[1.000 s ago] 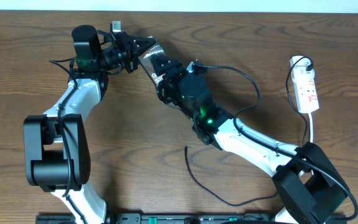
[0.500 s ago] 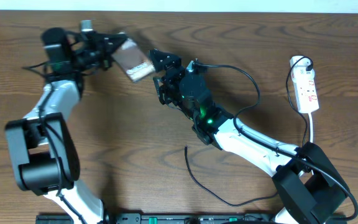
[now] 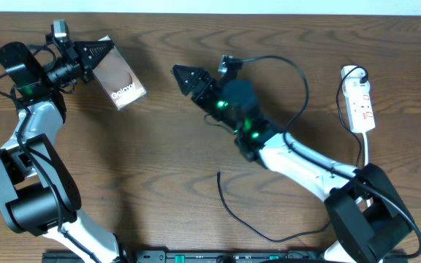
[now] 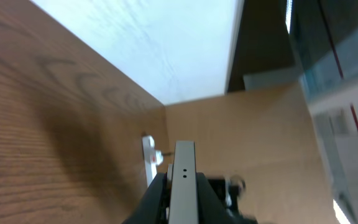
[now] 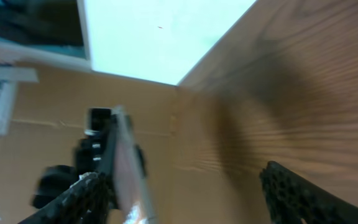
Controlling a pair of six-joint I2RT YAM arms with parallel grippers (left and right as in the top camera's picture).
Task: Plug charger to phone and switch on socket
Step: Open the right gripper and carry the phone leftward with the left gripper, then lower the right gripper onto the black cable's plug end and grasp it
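The phone (image 3: 120,80), a brown-bronze slab with "Galaxy" lettering, is held above the table at the far left by my left gripper (image 3: 97,54), which is shut on its upper edge. In the left wrist view the phone (image 4: 183,180) shows edge-on between the jaws. My right gripper (image 3: 184,75) is open and empty, to the right of the phone and apart from it. The right wrist view shows the phone (image 5: 128,171) beyond the spread fingers (image 5: 179,190). The white socket (image 3: 359,104) lies at the far right. The charger cable (image 3: 234,213) lies loose near the front.
The socket's white cord (image 3: 368,155) runs down beside the right arm's base. A thicker black arm cable (image 3: 292,77) loops over the right arm. The table's back edge meets a pale wall (image 4: 154,43). The socket shows far off in the left wrist view (image 4: 148,163).
My left arm has swung to the left and carried the phone away from the right gripper. The right gripper, earlier at the phone, is now apart from it and open.
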